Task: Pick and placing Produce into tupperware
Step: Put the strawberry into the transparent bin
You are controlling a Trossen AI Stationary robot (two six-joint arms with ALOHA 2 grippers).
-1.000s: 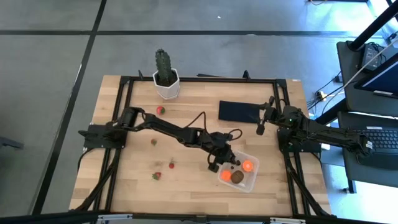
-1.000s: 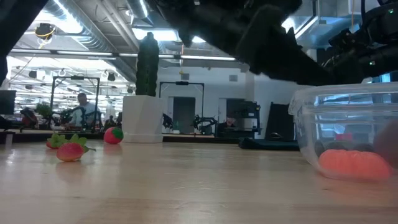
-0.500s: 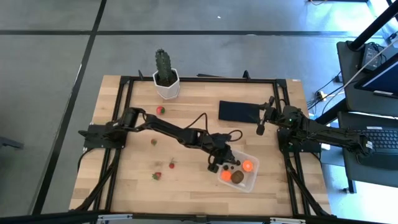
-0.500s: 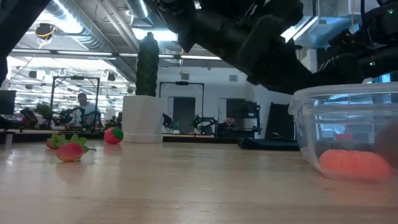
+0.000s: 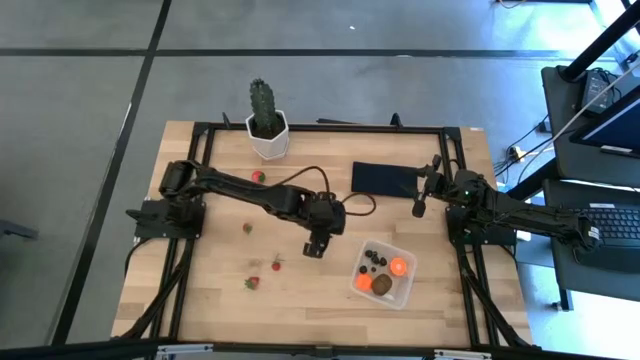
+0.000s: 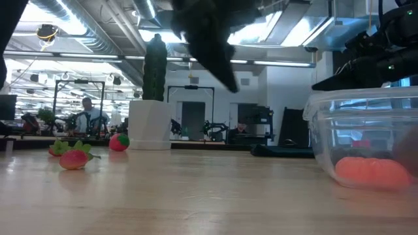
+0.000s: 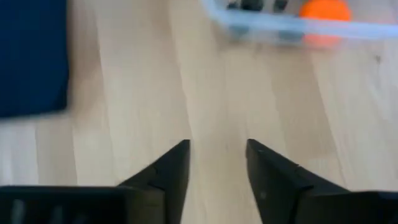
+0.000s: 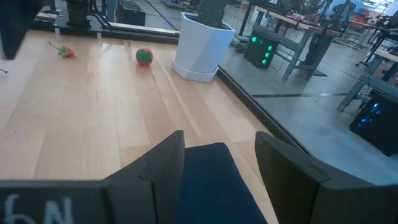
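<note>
With my left gripper (image 5: 314,247) empty and its fingers parted at the high view's centre, I should swing toward the strawberries (image 5: 252,283) at lower left, descend squarely over one, then carry it to the tupperware (image 5: 383,274) at lower right, while my right gripper (image 5: 418,209) waits open over the black mat (image 5: 379,179).

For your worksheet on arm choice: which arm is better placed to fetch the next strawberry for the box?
The left. Its open gripper hangs nearest the loose strawberries; the right gripper waits by the black mat.
</note>
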